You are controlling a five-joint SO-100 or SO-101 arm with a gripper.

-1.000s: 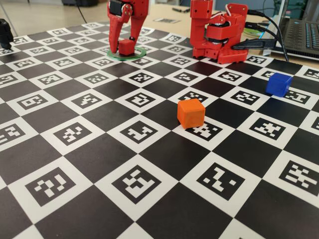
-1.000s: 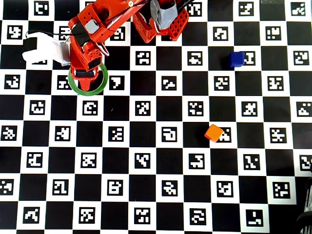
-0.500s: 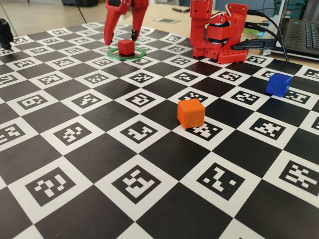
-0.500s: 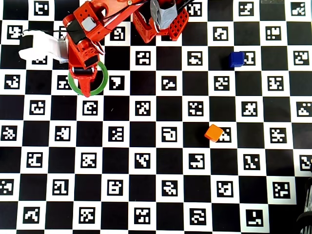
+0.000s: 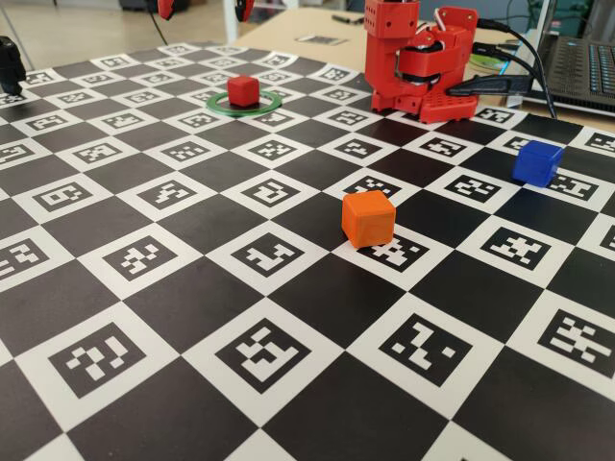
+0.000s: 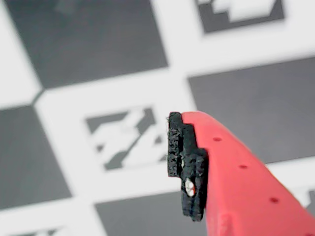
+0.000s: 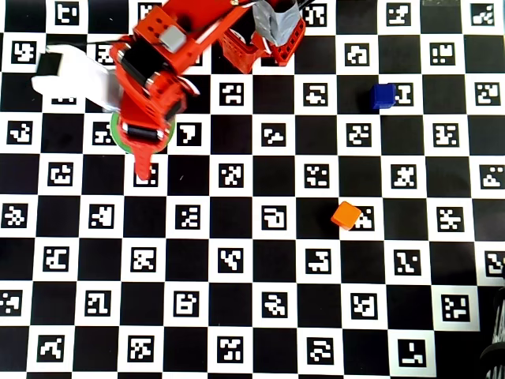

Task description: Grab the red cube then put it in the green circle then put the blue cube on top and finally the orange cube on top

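- Red cube (image 5: 243, 91) sits alone inside the green circle (image 5: 270, 104) at the far side of the checkered counter (image 5: 192, 288), first placement apparently done.
- End effector (image 7: 142, 162) hangs above the ring in the overhead view; one padded finger (image 6: 187, 164) shows at the wrist, nothing visibly held, its opening impossible to judge.
- Blue cube (image 5: 537, 162), next in line, stands well apart near the laptop (image 5: 586, 67).
- Orange cube (image 5: 368, 218) waits mid-board; a clean approach would swing high, clear of it.
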